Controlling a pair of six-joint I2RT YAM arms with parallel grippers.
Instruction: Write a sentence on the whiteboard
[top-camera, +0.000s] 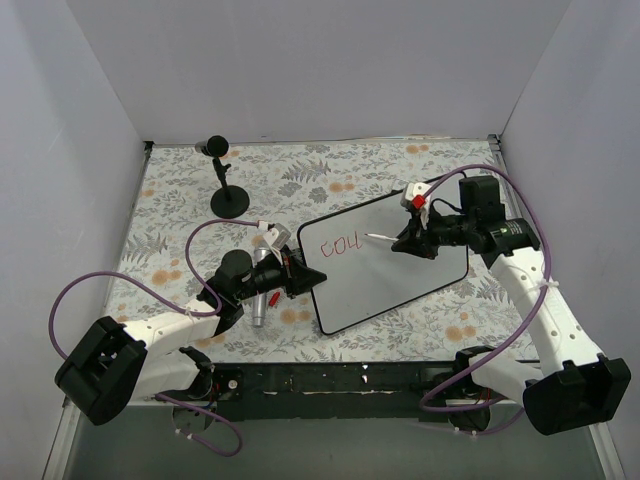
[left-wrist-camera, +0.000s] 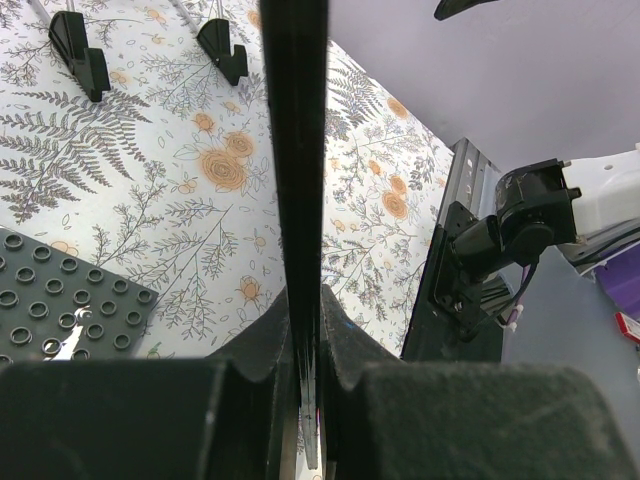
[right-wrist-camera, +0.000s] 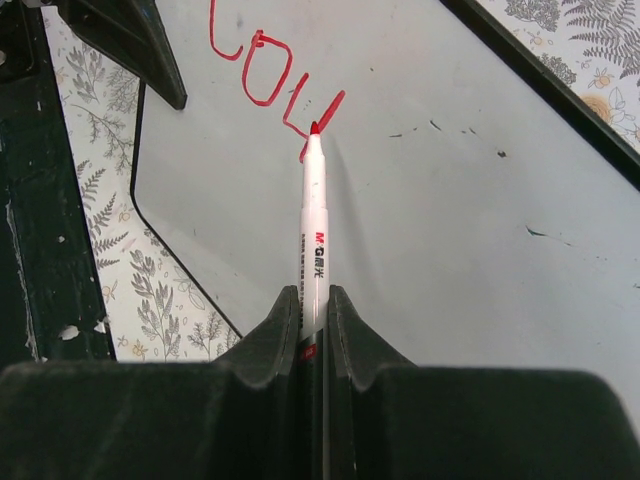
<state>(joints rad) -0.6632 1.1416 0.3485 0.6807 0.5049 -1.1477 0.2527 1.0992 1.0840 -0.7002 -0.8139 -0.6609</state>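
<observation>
One whiteboard, held up slantwise off the table right of centre, with two arms working it, one claw apiece. The left gripper is pinched shut on the board's left edge, and from its wrist that edge runs straight up the view as a thin black strip. The right gripper is clamped on a single marker, whose red tip is just off the board. Of the sentence there are three red letters so far, "cou". They are in the board's upper left corner as seen from overhead. Two black stand feet poke up at the far end of the edge. One dark plate covered in round dots lies beside the left claw. One black stand with a round base, thin stem and ball top sits well behind, clear of both arms. A silvery cylinder lies just by the left claw with a small red bit next to it; what it is, I cannot tell. The board is glossy white with rounded corners, a thin black rim and a few dark flecks. The marker has a slim white barrel with red print. The table has a cloth of grey ferns and orange blooms, and the fingers are matte black.
</observation>
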